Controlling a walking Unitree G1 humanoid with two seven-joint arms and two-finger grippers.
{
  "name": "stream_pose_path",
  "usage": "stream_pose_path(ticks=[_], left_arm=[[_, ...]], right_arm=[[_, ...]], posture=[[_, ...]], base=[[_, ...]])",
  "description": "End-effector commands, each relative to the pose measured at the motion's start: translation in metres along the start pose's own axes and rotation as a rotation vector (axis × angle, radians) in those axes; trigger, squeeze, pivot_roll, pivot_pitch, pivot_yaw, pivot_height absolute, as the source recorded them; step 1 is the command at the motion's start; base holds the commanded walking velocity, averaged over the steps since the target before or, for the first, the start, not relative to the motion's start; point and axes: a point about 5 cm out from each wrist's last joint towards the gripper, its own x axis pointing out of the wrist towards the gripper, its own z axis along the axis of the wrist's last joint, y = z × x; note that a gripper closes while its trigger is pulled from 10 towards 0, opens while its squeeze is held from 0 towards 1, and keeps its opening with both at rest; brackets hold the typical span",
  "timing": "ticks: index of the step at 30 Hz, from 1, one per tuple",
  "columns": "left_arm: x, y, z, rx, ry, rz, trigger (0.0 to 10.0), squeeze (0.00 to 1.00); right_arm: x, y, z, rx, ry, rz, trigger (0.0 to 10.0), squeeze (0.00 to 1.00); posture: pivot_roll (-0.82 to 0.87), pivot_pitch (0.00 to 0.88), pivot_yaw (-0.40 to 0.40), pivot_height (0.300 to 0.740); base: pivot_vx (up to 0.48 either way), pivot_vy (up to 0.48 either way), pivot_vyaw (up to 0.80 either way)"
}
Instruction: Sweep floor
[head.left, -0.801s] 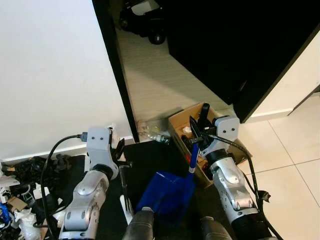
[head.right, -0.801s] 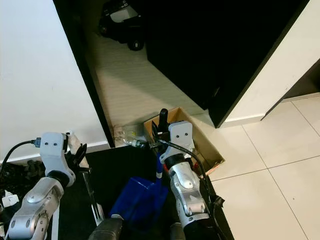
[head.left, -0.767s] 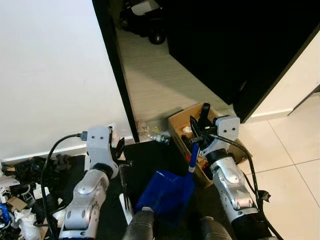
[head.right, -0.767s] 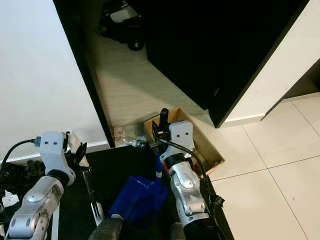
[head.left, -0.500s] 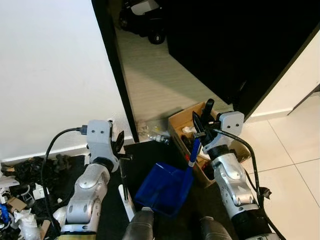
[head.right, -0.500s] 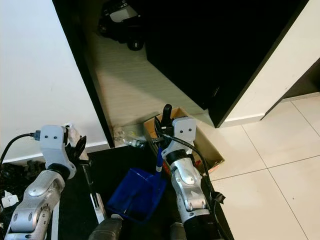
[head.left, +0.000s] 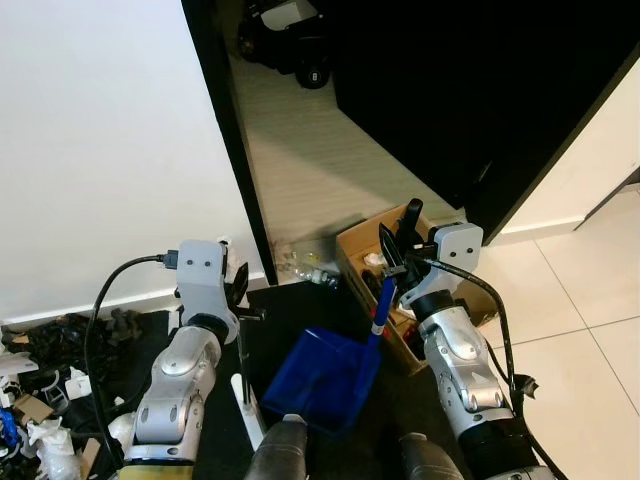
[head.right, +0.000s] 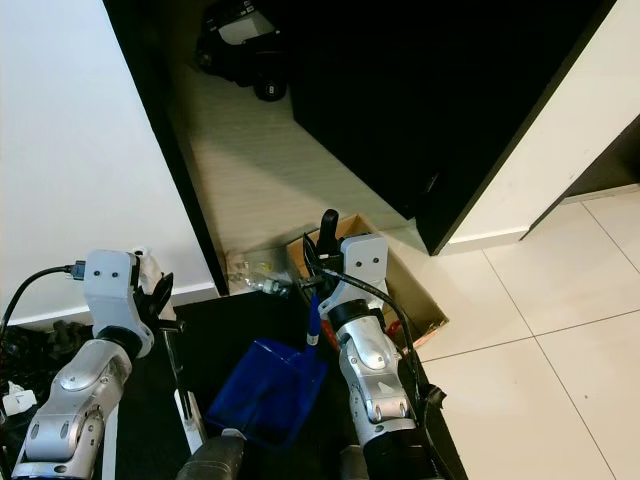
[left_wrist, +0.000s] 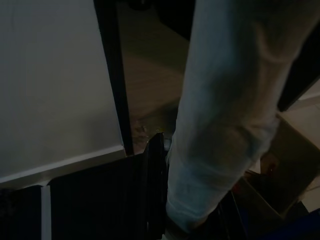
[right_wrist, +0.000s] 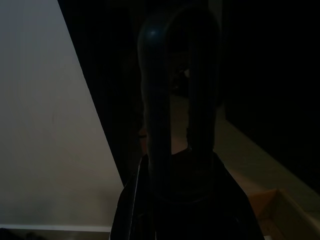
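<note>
Both wrist views very dark. Left wrist view: a pale blurred broom handle (left_wrist: 220, 125) crosses close to the lens, one black finger (left_wrist: 154, 185) beside it, bristle end not visible. Right wrist view: dark looped dustpan handle top (right_wrist: 177, 95) centre against the camera, fingers themselves hard to make out.

Head views: left claw (head.left: 240, 290) is closed around a thin grey broom handle (head.left: 243, 345) that runs down to a white broom base (head.left: 247, 410), cut off by the robot's own body at the frame bottom (bristles hidden). Broom stands on a black mat (head.left: 300, 310) just beside the white wall (head.left: 100, 150).

Right claw (head.left: 393, 262) is clamped on the blue dustpan handle (head.left: 379, 305); the handle slants down and toward the robot's left to the blue dustpan (head.left: 320, 378), which sits low between the two arms over the mat, lower edge partly hidden by the robot's legs.

Just behind the right claw: open cardboard box (head.left: 455, 300), contents mostly blocked by the arm. Small clear litter (head.left: 305, 268) at the doorway edge, too small to identify. Dark clutter (head.left: 50, 345) at the wall base on the robot's left, cut off by the frame. Dark object (head.left: 285, 40) far down the hallway, unclear.
</note>
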Motion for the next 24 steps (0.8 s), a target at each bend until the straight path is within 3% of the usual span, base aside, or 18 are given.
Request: stream_pose_path(ticks=[1,7,24], left_arm=[[0.0012,-0.0038,-0.0002,-0.014,-0.012,-0.015,10.0,0.00],[0.0009,0.0015,0.0010,-0.007,-0.014,-0.004,10.0,0.00],[-0.0009,0.0049,0.0011,-0.003,-0.016,0.005,10.0,0.00]], right_arm=[[0.0014,0.0046,-0.0011,0.057,-0.002,0.000,10.0,0.00],[0.0007,0.0069,-0.0028,0.060,0.006,0.012,10.0,0.00],[-0.0001,0.0083,-0.0038,0.065,0.010,0.023,10.0,0.00]], posture=[[0.22,0.152,0.010,0.740],[0.23,0.155,0.007,0.740],[0.23,0.156,0.008,0.740]], base=[[0.000,0.000,0.00],[0.000,0.084,0.00],[0.000,0.352,0.00]])
